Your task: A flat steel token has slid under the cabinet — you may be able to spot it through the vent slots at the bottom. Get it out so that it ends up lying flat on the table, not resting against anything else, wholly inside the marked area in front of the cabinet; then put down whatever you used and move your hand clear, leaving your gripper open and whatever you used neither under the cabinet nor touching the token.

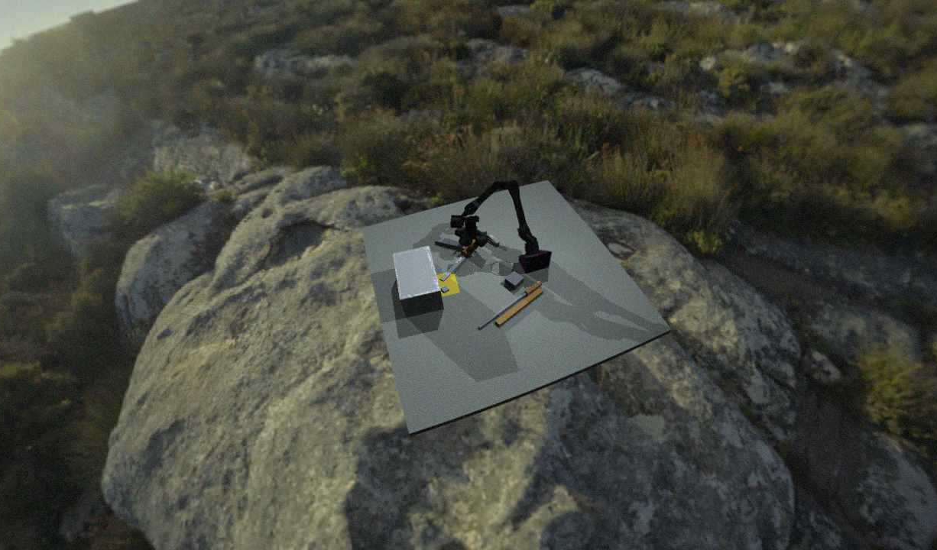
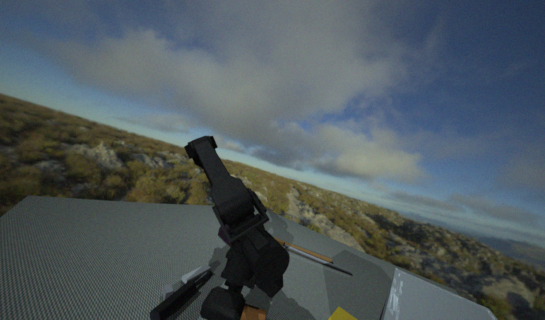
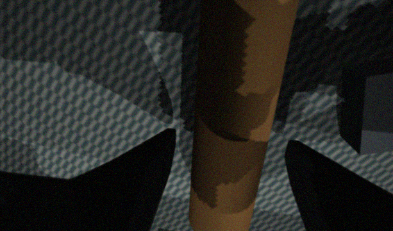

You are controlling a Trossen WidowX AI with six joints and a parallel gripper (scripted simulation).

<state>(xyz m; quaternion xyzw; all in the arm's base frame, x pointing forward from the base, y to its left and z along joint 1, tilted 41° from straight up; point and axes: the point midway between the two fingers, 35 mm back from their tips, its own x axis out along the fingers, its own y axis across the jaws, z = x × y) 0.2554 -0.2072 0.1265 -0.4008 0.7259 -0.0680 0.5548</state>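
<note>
1. The claw [image 1: 468, 246] [image 2: 242, 305] [image 3: 230, 142] stands apart, its fingers on either side of an orange handle [image 2: 253, 313] [image 3: 234, 96].
2. That tool's pale tip [image 1: 445, 277] reaches the yellow area [image 1: 453, 286] [image 2: 340, 314].
3. What looks like the token [image 1: 445, 289] lies there, near the cabinet [image 1: 418, 272] [image 2: 433, 298]; I can't tell whether it's wholly inside.
4. A grey block [image 1: 513, 281], rod [image 1: 502, 311] [image 2: 306, 257] and orange bar [image 1: 520, 307] sit elsewhere on the bench [image 1: 458, 348] [image 2: 87, 238] [image 3: 87, 128].

Around the table [image 1: 458, 383] [image 2: 87, 238] [image 3: 87, 128], pale boulders [image 1: 253, 383] lie directly beneath and beside it, scrubby hillside [image 1: 403, 88] [image 2: 99, 175] spreads beyond it, and a blue, cloud-streaked sky [image 1: 27, 17] [image 2: 266, 71] rises above, with hazy low light.
</note>
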